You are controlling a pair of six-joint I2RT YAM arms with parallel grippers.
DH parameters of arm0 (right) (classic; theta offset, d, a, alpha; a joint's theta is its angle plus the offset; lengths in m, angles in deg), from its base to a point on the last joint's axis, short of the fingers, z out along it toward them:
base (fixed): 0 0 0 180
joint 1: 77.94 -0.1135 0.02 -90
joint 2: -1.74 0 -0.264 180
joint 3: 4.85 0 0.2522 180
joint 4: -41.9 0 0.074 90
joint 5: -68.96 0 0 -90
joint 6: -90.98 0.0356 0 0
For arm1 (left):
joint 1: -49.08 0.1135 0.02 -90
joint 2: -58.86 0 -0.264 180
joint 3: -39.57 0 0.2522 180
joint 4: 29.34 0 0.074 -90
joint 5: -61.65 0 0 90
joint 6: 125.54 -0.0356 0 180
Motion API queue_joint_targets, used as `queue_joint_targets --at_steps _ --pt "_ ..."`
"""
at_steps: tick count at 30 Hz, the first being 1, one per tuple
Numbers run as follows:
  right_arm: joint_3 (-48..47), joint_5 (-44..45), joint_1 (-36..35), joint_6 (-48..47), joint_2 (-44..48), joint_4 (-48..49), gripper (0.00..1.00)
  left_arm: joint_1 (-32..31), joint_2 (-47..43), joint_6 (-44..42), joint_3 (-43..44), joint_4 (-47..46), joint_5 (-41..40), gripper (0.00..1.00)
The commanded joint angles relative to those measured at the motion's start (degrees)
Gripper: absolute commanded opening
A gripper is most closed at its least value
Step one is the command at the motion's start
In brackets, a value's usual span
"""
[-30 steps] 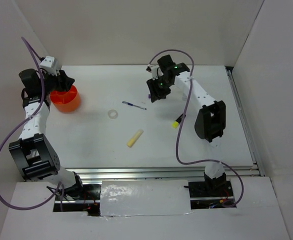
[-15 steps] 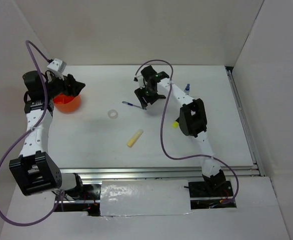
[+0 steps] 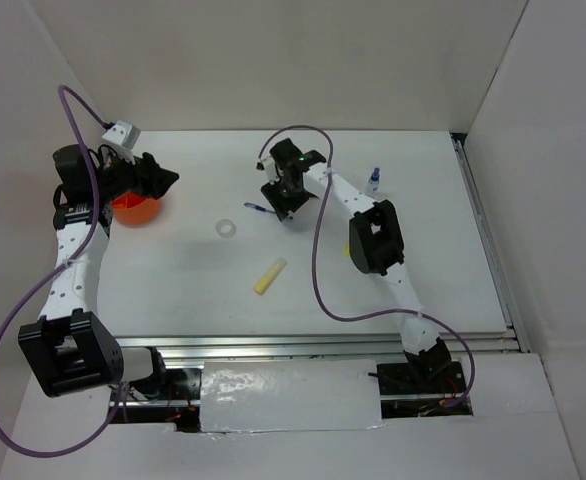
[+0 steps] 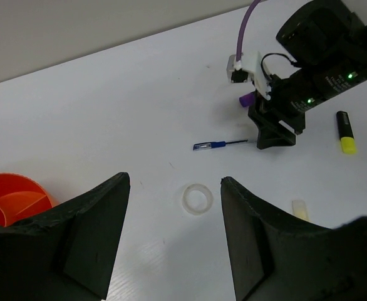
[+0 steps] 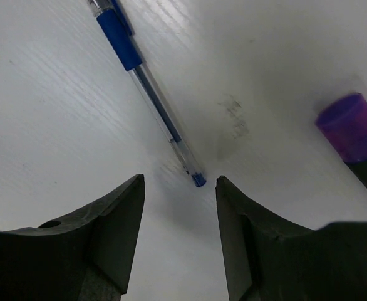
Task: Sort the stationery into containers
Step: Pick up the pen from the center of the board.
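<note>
The thin blue pen (image 5: 147, 83) lies on the white table, its tip just ahead of my right gripper (image 5: 180, 182), which is open, empty and low over the table; the pen also shows in the top view (image 3: 255, 209). The purple marker (image 5: 352, 128) lies to its right. My left gripper (image 4: 175, 182) is open and empty, raised just right of the orange-red cup (image 3: 136, 208). The white tape ring (image 4: 198, 199), the pale yellow stick (image 3: 270, 276), the black-yellow highlighter (image 4: 346, 132) and the tiny bottle (image 3: 374, 180) lie loose. The red pen is out of view.
White walls close the table at the back and both sides. A purple cable loops from each arm. The right arm's links (image 3: 375, 238) stretch over the table's middle right, and a metal rail (image 3: 313, 345) runs along the near edge.
My right gripper has swung left and down to the blue pen's tip. My left gripper has moved right, off the cup, and the highlighter is now hidden under the right arm in the top view.
</note>
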Motion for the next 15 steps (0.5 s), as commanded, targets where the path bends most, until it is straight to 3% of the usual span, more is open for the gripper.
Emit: queue_joint_targets --at_steps 1,9,15 --pt "-2.91 1.36 -1.37 -2.41 -2.74 0.06 0.56 -0.06 -1.13 2.77 0.54 -0.80 1.52 0.72" --pt "-6.61 0.39 0.04 -2.24 -6.09 -2.23 0.48 -0.24 -2.18 5.78 1.59 -0.45 2.31 0.72" --pt "-6.70 1.27 -0.31 -2.94 -6.18 -4.42 0.21 -0.24 -2.63 5.17 1.94 0.78 2.05 0.72"
